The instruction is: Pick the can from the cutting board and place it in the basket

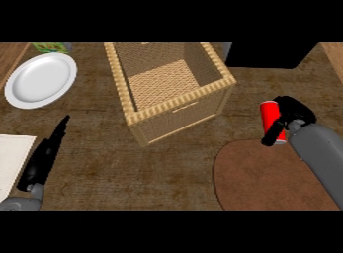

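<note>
Head view shows the right robot hand at the right of the frame, fingers curled round the red can, held upright above the round brown cutting board. Left of it, at upper centre, stands the wicker basket. The left robot hand lies straight-fingered at lower left, below a white plate.

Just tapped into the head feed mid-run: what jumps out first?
The red can stands out at the right, held in the right hand above the round brown cutting board. The tall wicker basket dominates the middle, open and with nothing visible inside. A white plate sits at upper left, and the left hand is straight-fingered below it.
</note>
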Robot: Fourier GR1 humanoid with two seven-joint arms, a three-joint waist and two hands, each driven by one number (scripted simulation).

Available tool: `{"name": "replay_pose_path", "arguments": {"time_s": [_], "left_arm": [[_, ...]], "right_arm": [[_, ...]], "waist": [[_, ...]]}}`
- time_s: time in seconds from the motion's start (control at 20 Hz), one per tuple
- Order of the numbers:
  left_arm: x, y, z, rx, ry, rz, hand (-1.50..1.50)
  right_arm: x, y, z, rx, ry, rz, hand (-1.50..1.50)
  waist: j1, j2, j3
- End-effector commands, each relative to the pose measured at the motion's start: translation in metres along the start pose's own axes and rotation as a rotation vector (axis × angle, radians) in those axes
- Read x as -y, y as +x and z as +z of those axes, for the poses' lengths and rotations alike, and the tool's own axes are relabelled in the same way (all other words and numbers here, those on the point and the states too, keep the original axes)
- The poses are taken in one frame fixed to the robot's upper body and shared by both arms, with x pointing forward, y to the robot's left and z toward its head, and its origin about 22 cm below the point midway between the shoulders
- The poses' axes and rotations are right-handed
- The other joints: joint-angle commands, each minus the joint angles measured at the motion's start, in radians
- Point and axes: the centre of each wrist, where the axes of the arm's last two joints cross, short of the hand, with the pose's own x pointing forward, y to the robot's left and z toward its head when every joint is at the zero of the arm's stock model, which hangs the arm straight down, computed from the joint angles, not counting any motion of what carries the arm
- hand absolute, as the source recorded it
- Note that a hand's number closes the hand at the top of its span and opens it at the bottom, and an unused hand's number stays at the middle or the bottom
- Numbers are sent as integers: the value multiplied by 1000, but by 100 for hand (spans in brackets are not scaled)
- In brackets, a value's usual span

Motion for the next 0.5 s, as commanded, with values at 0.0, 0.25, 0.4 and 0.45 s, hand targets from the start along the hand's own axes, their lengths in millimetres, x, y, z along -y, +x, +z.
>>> {"name": "replay_pose_path", "arguments": {"time_s": [0.0,0.25,0.4,0.45], "left_arm": [[-1,-6,1,-5,-18,-22,0],[-5,-6,0,-7,19,12,0],[-19,-17,4,-27,45,-1,0],[-6,-17,0,-31,46,-14,0]], "right_arm": [[-7,50,45,479,-224,215,150],[-12,24,47,753,-493,200,150],[24,23,62,814,-614,132,150],[9,17,63,845,-639,99,150]], "waist": [[37,1,9],[-35,4,10],[-37,1,8],[-48,3,8]]}}
